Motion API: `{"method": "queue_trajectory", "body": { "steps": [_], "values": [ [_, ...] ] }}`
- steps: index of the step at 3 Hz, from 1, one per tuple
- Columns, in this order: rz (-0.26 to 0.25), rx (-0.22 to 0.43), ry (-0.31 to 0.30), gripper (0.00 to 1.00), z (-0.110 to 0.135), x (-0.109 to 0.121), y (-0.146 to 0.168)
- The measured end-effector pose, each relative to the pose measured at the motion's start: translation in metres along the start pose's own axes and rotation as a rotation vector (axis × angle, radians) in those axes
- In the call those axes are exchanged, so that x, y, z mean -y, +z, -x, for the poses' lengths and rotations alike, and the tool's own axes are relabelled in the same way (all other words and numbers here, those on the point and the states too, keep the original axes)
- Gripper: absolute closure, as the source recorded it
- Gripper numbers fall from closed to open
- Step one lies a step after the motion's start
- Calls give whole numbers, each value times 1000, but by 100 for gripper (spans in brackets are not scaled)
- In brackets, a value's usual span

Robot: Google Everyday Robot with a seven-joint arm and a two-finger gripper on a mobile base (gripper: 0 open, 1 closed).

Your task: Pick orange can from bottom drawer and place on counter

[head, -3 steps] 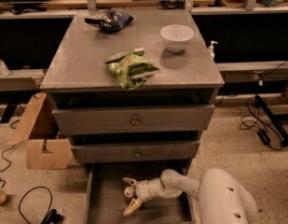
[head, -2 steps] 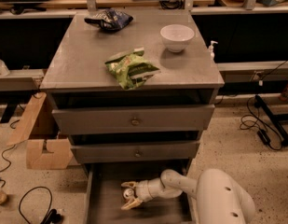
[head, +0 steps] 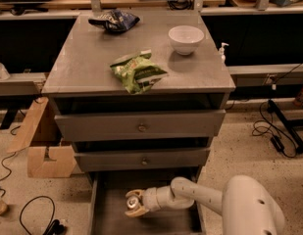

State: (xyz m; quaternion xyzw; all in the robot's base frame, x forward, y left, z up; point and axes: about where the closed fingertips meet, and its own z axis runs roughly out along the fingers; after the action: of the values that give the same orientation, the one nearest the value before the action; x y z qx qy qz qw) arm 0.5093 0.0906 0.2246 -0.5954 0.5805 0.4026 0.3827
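The bottom drawer (head: 109, 214) is pulled open at the foot of the grey cabinet. My gripper (head: 133, 203) reaches into it from the right, low over the drawer floor. Its fingers are closed around the small orange can (head: 137, 205), whose silver lid shows between them. The counter (head: 92, 58) is the grey cabinet top above.
On the counter lie a green snack bag (head: 138, 71), a white bowl (head: 186, 39) and a dark blue bag (head: 113, 20). Two shut drawer fronts with brass knobs (head: 141, 128) sit above the open drawer. A cardboard box (head: 40, 146) and cables lie on the floor at left.
My gripper has shifted slightly left in the drawer, and its fingers have drawn in from a wider spread onto the can.
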Motion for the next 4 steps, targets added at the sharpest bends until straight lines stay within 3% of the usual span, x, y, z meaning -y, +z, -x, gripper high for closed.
{"method": "queue_trajectory", "body": {
  "steps": [1, 2, 3, 4],
  "values": [
    [-71, 51, -28, 100, 76, 0, -45],
    [-101, 127, -42, 100, 164, -27, -97],
    [-83, 208, -28, 100, 266, -60, -149],
    [-91, 225, -15, 100, 330, -55, -187]
  ]
}}
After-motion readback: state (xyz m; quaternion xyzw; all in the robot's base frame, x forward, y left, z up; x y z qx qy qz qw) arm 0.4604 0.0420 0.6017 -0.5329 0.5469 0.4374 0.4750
